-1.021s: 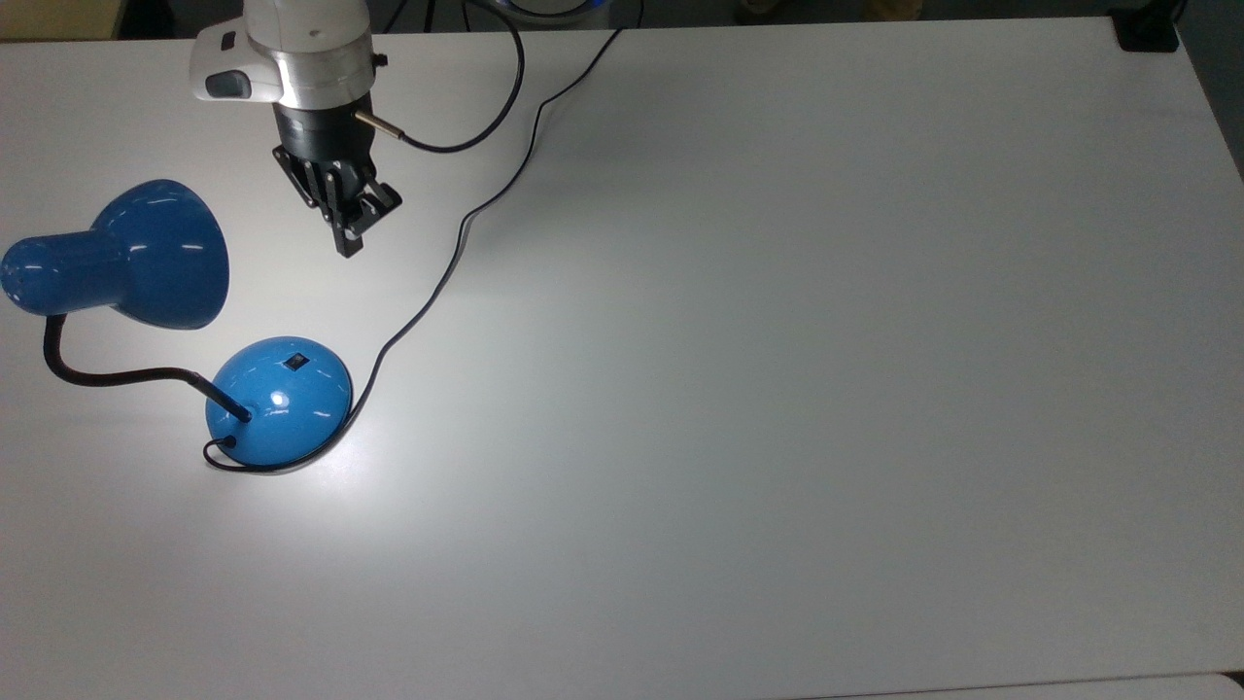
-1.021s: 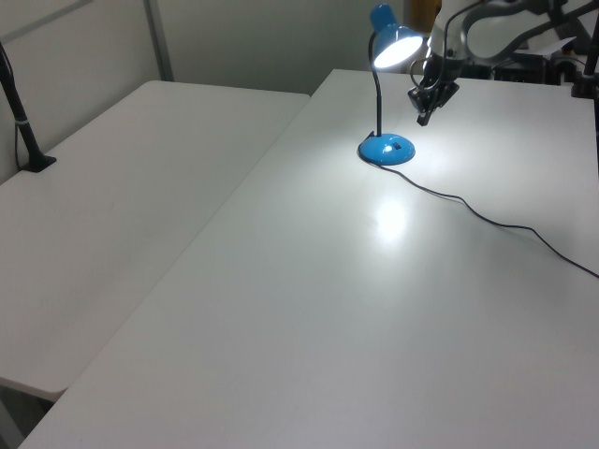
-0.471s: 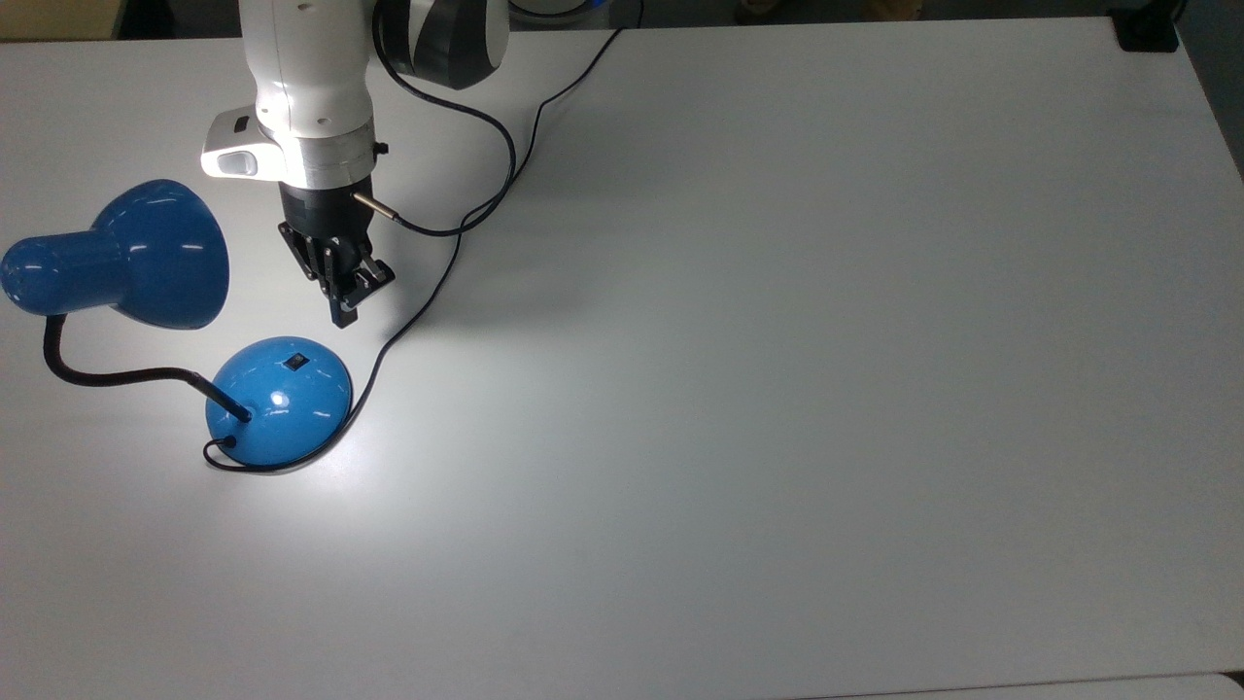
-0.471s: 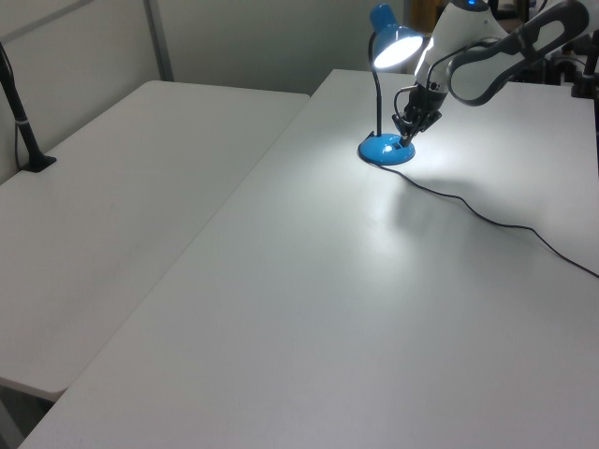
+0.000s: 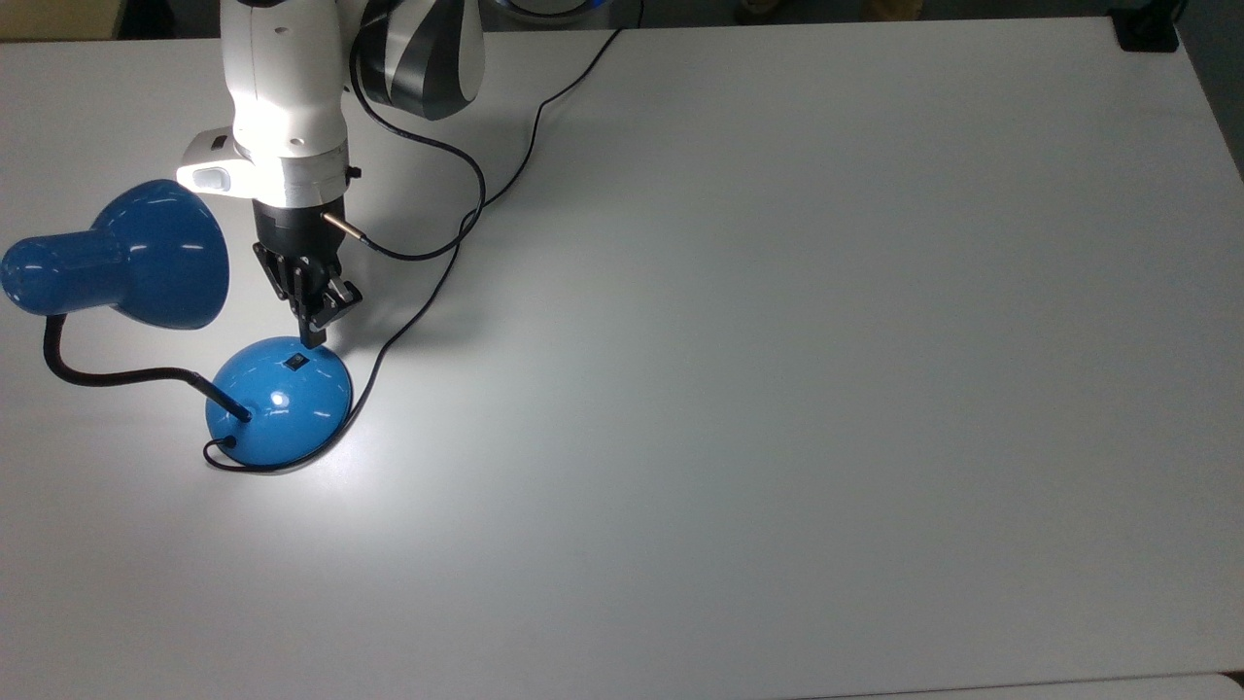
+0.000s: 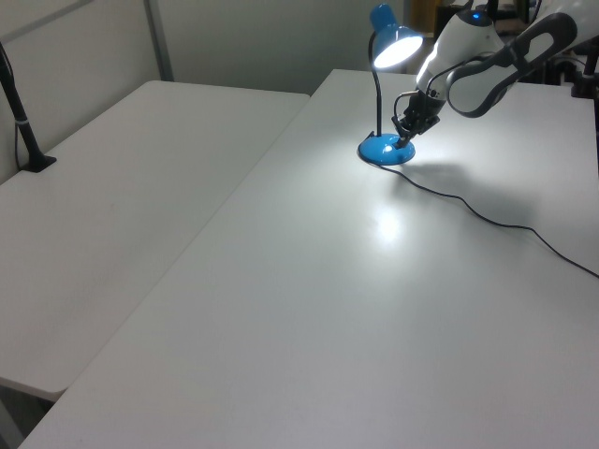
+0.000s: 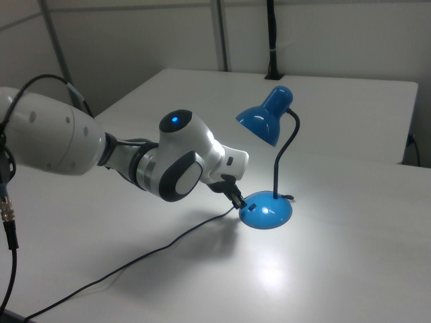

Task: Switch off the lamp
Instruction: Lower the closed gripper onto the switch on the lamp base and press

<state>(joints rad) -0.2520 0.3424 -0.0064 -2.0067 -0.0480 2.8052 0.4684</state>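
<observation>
The lamp is lit: its blue shade (image 5: 146, 255) (image 6: 395, 45) (image 7: 262, 121) glows and throws a bright patch on the white table (image 5: 777, 389). A black gooseneck (image 5: 107, 376) joins the shade to the domed blue base (image 5: 279, 403) (image 6: 384, 151) (image 7: 267, 211). A small black switch (image 5: 293, 364) sits on top of the base. My gripper (image 5: 312, 337) (image 6: 403, 141) (image 7: 240, 201) is shut, its tips together, pointing down at the base's edge just short of the switch.
The lamp's thin black cord (image 5: 442, 267) runs from the base across the table to the far edge, passing close beside my gripper. The arm's own cable (image 5: 437, 233) loops nearby. A second white table (image 6: 122, 187) adjoins in the left view.
My gripper has come down and toward the top view's lower left, from above the table near the shade to the rim of the lamp base. The lamp stays lit.
</observation>
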